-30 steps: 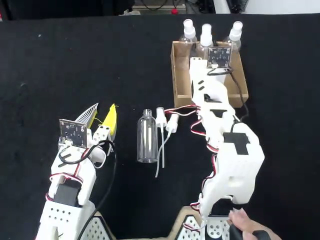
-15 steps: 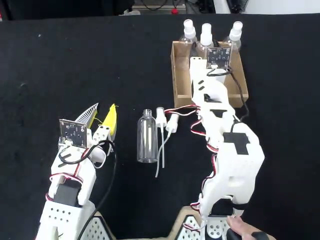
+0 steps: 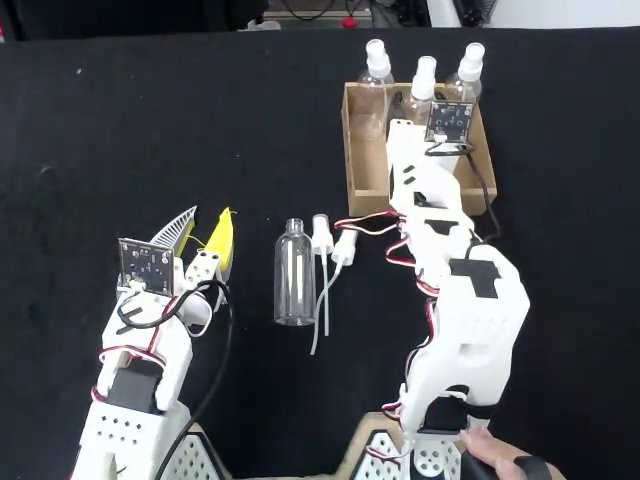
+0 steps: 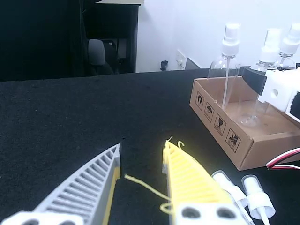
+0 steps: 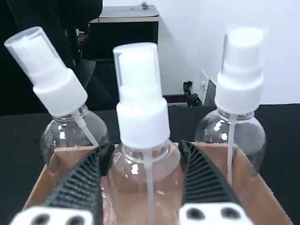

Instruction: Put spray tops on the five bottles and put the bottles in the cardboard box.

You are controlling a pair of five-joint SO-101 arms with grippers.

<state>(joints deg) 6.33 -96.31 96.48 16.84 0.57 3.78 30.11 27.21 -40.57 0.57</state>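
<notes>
While the black table (image 3: 120, 120) spreads wide under the high view, the right arm (image 3: 470, 300) stretches across it from 6 o'clock toward 1 o'clock, with its wrist above the cardboard box (image 3: 362, 170). From above, that arm hides most of its own fingers. The right wrist view looks straight along them. There the right gripper (image 5: 143, 149) is closed around the middle bottle (image 5: 143, 117), with one black pad against each side of the clear body. The two outer bottles (image 5: 70, 133) stand in the box at either side of it, and the one toward the table's 9 o'clock side leans. All three wear white spray tops.

At 8 o'clock on the table the left gripper (image 3: 200, 228) is partly open and holds nothing. Its grey and yellow fingers point toward 12 o'clock.

Near the centre, an uncapped bottle (image 3: 294, 275) lies on its side with its neck toward 12 o'clock. Just beside the neck, at its 3 o'clock, lie two loose spray tops (image 3: 322, 235), their thin tubes trailing toward 6 o'clock. The left wrist view catches these tops close by the yellow finger and shows the box's printed side wall.
</notes>
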